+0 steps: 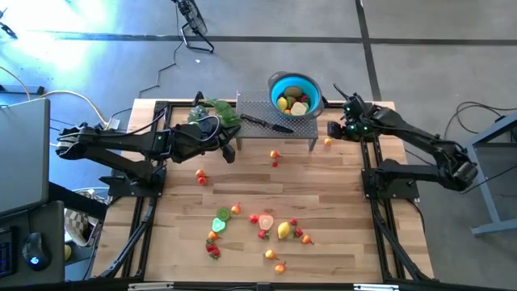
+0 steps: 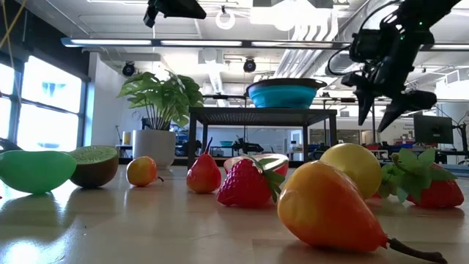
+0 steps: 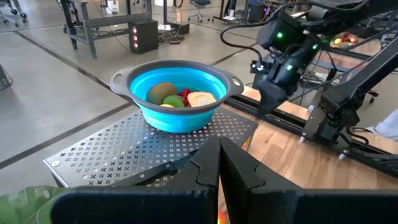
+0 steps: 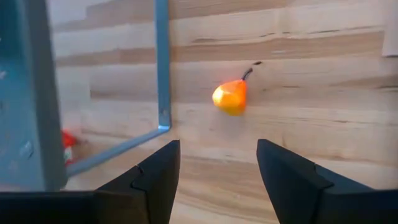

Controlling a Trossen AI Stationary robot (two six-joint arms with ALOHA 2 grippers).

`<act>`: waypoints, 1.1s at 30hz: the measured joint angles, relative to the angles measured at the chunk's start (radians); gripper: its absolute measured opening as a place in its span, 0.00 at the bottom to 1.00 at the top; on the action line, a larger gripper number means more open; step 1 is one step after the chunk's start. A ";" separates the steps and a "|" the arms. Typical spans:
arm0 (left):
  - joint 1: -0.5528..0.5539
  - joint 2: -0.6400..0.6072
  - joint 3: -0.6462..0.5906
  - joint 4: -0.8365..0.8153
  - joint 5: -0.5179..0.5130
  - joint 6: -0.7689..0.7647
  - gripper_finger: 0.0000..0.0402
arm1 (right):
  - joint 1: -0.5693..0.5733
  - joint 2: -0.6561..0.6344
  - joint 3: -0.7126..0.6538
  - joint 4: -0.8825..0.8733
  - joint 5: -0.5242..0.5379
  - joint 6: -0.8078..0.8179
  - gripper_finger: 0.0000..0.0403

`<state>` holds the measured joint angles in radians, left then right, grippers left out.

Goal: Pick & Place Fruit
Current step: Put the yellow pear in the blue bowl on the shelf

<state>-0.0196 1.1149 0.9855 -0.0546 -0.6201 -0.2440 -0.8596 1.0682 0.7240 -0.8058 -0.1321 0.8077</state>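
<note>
The right gripper (image 4: 214,171) is hanging above the table with its fingers apart and nothing between them. Just ahead of it and below, an orange pear-shaped fruit (image 4: 231,97) is lying on the bare wood beside a leg of the perforated metal stand (image 1: 275,119). On that stand, the blue bowl (image 1: 295,91) is holding several fruits. Farther off, the left gripper (image 3: 219,168) is waiting with fingers together by the stand.

Beside the metal rack (image 4: 37,93), a red fruit (image 4: 68,146) is half hidden behind its leg; I cannot identify it. On the rack, the knife lies beside my left gripper (image 3: 219,163).
</note>
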 joint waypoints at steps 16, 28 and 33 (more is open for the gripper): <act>0.000 0.000 0.000 0.000 0.003 0.000 0.01 | 0.007 0.019 -0.086 0.160 0.258 0.187 0.53; 0.000 0.000 0.000 -0.001 0.003 0.000 0.01 | 0.056 0.019 -0.206 0.313 0.261 0.312 0.53; 0.000 0.000 0.000 -0.001 0.003 0.000 0.01 | 0.106 0.019 -0.219 0.353 0.303 0.220 0.53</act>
<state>-0.0196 1.1149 0.9855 -0.0551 -0.6174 -0.2440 -0.7539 1.0870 0.5053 -0.4533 0.1705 1.0277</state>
